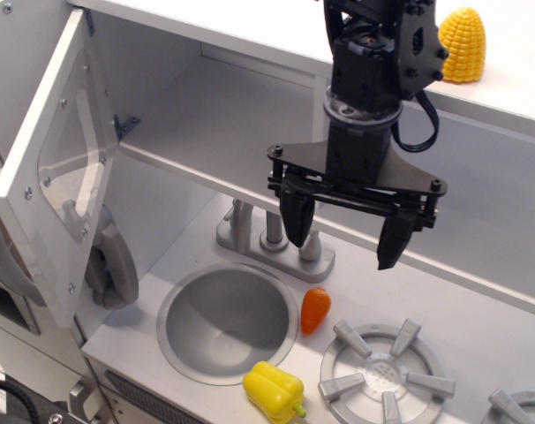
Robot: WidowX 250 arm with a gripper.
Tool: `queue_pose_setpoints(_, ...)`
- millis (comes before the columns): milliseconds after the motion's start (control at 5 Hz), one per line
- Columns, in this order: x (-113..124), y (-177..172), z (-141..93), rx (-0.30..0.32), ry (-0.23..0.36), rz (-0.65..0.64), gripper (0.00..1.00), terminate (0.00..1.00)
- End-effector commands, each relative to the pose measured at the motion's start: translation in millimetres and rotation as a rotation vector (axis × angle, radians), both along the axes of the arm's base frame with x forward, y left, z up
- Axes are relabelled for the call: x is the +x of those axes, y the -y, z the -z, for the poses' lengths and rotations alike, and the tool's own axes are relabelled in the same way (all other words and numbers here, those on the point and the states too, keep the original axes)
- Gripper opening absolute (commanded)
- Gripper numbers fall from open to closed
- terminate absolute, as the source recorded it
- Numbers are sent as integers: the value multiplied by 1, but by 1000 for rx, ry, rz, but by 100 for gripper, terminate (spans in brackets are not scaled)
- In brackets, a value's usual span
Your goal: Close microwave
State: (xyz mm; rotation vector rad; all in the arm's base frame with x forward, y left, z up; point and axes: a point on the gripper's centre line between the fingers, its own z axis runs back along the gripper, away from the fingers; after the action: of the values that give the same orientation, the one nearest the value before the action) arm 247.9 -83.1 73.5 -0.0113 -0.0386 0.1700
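The microwave (188, 115) is the white box up at the left of the toy kitchen, and it stands open. Its door (56, 168) hangs out at the far left, hinged on the box's left edge and swung toward us. The door is wide, so its long way runs out toward us, and its clear window (73, 168) faces right, toward the gripper.

The gripper (345, 228) hangs in the middle, over the faucet (272, 234) and beyond the sink (228, 320). Its two fingers point down, spread apart, with nothing between them.

So the door lies well off to the left of the gripper, and a bit higher. I think the gripper has to go left, get round the door's front side, and push it back and to the right until it shuts.
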Motion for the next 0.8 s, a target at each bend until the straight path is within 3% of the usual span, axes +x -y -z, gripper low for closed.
queue_pose_setpoints(0,0,0,0,0,0,0,100,0)
queue_pose_setpoints(200,-4,-24,-33,-44,27,-35,100,0)
queue_pose_setpoints(600,-23,-83,-77,-90,100,-26,100,0)
